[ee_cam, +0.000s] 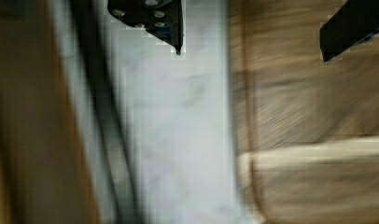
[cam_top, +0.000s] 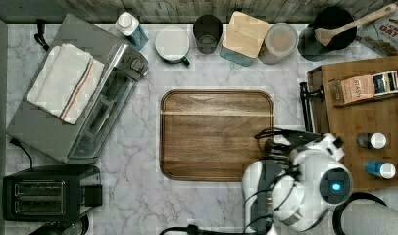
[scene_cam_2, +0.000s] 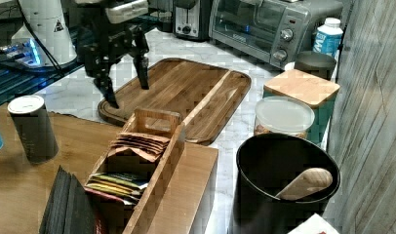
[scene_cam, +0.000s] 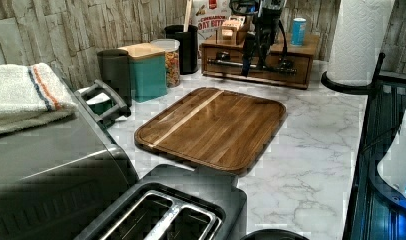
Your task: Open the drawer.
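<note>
A tea box (cam_top: pixel 364 88) reads "STASH". The drawer (scene_cam: pixel 256 64) faces the cutting board (cam_top: pixel 216 134), its black bar handle (scene_cam: pixel 251 65) running level along the front, just behind the hand (scene_cam_2: pixel 128 92), whose fingers (scene_cam_2: pixel 141 73) hang wide apart, empty, above the surface (cam_top: pixel 138 196).

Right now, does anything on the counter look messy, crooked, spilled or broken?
Nothing looks spilled or broken. The silver toaster oven sits at a slant to the marble counter's edge, with a folded white towel on top. The brown wooden cutting board lies flat and square. The open gripper hangs near the wooden drawer's black handle.
</note>
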Controlling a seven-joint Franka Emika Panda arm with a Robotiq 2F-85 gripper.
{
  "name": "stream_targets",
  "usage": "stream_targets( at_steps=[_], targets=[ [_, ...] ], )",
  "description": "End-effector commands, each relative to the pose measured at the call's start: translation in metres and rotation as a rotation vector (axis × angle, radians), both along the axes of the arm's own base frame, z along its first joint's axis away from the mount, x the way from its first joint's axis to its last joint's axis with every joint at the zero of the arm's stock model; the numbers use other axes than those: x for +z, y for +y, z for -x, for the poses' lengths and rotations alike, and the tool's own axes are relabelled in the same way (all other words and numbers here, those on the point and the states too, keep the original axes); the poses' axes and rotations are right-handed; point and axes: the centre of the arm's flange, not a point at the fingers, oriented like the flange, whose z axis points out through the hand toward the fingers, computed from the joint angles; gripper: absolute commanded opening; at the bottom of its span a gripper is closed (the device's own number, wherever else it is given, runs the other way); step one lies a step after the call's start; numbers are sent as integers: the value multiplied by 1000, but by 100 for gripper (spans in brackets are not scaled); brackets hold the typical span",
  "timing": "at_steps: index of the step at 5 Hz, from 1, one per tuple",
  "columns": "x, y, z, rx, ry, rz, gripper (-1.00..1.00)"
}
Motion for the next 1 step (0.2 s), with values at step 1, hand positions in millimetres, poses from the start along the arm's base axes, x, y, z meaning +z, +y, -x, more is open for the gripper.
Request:
stream_targets(
  at_steps=[1],
  targets=[
    [36, 116, 2, 82, 23, -27, 100]
  ],
)
